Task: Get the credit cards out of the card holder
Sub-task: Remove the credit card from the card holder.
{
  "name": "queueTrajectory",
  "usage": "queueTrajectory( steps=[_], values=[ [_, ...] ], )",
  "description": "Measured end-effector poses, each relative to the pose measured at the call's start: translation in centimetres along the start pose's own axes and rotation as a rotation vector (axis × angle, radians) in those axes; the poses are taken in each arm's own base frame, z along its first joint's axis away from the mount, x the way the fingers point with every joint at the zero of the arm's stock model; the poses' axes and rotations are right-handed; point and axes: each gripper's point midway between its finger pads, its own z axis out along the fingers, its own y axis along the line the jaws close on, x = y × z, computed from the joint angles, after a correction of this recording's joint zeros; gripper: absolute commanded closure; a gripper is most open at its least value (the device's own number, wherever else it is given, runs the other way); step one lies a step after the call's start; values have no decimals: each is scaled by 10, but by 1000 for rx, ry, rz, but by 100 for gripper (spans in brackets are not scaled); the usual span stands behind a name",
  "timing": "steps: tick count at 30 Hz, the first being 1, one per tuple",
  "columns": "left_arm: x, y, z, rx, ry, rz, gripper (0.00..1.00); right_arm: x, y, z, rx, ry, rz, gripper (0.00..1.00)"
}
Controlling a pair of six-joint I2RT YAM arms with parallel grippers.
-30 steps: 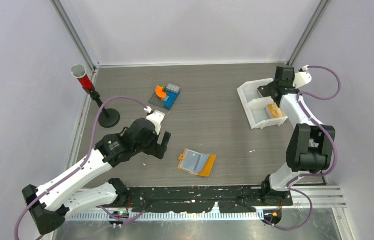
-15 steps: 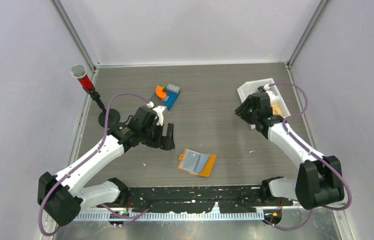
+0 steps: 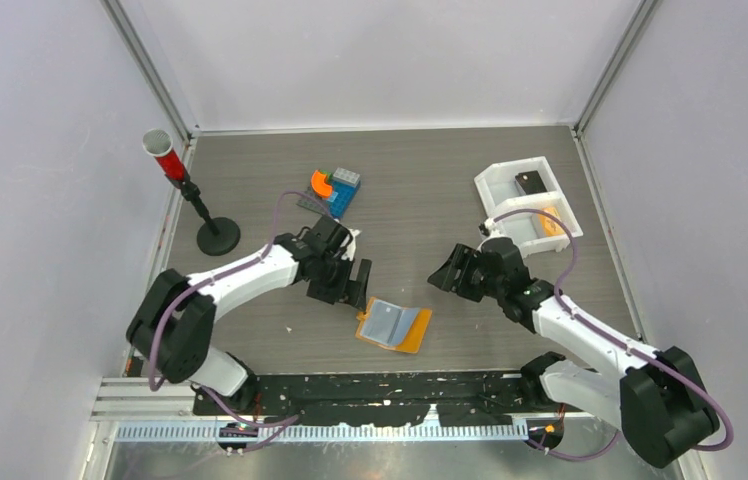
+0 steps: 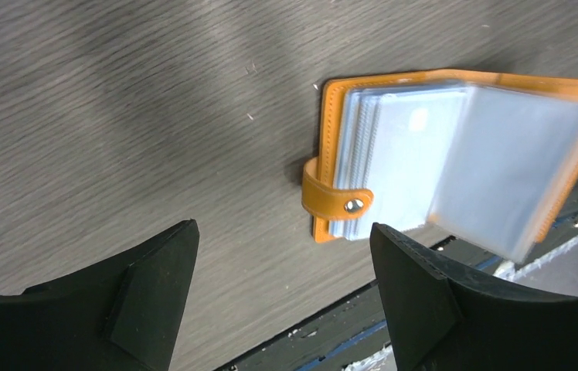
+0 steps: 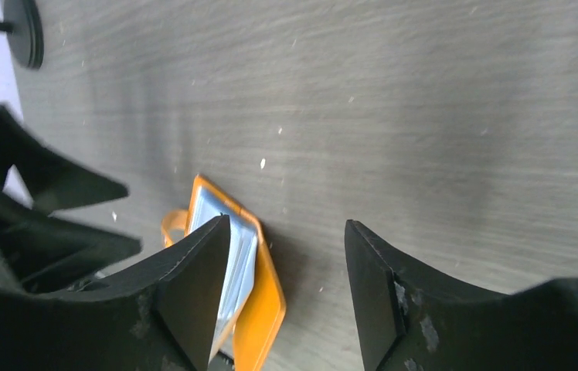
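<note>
Top external: left end effector (image 3: 352,294), right end effector (image 3: 440,278), each agape and empty, near card holder (image 3: 395,326).

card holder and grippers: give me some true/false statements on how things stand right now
The card holder lies open on the table. True.
The left gripper is clamped on the holder's tab. False: its jaws are open and empty, beside the holder.
The right gripper holds a card. False: its jaws are open with nothing between them.
A dark card lies in the white tray's far compartment. True.
</note>
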Motion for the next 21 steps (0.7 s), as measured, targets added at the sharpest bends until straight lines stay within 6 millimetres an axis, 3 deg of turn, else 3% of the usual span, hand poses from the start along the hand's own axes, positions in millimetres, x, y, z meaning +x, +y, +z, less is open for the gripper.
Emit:
queueTrajectory(
  steps=[4, 8, 12, 17, 21],
  values=[
    [6, 2, 21, -18, 61, 1, 22, 15, 10, -10, -58, 31, -19, 35],
    [4, -4, 35, 12, 78, 2, 26, 9, 20, -21, -101, -1, -32, 35],
    [3, -10, 37, 39, 76, 0, 29, 9, 22, -25, -118, -10, -37, 36],
    [6, -16, 41, 75, 74, -5, 31, 24, 15, -20, -108, 48, -30, 36],
    [7, -22, 42, 102, 72, -4, 44, 31, 19, -21, -122, 74, -40, 36]
  ],
)
